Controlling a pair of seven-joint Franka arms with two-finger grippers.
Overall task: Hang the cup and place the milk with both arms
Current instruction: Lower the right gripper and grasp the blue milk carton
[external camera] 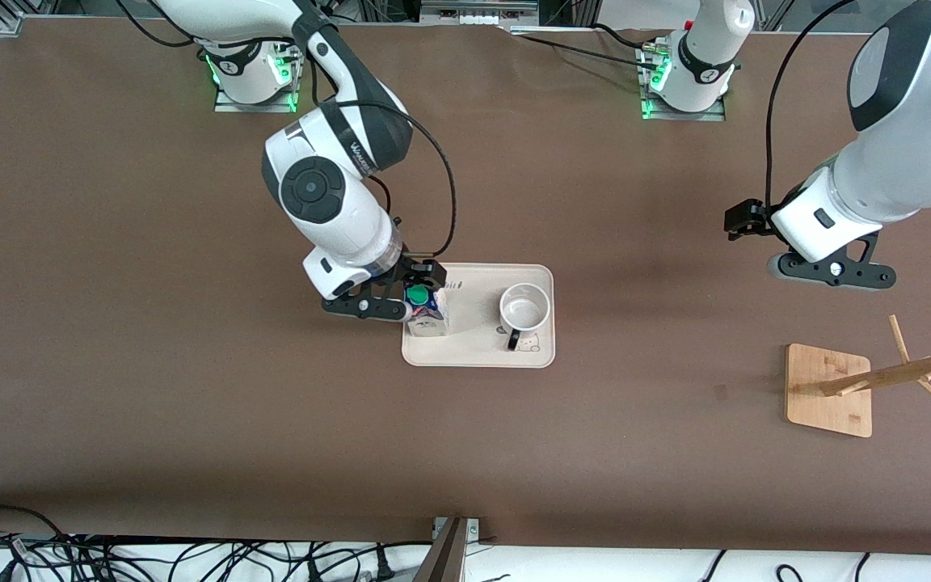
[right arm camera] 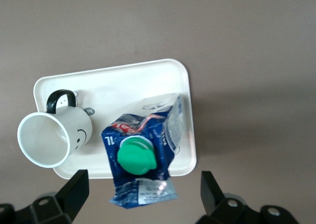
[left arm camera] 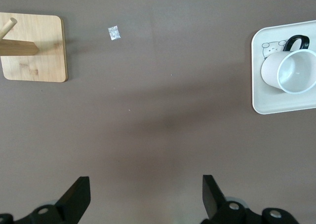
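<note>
A: Where's the right claw (external camera: 415, 293)?
B: Spread wide over the milk carton (external camera: 425, 311), which stands on the white tray (external camera: 478, 356) at nine o'clock of the smiley mug (external camera: 524, 311). Next, probably descend and pinch.
A: The left claw (left arm camera: 143, 197)?
B: Waiting, spread, above bare tabletop (external camera: 150, 388); wooden rack (external camera: 829, 390) at five o'clock, plenty of room.

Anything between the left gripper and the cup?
Nothing visible. The left gripper hangs open over bare table, between the tray and the wooden rack. The cup stands upright on the tray, with the milk beside it toward the right arm's end, under the right gripper.
</note>
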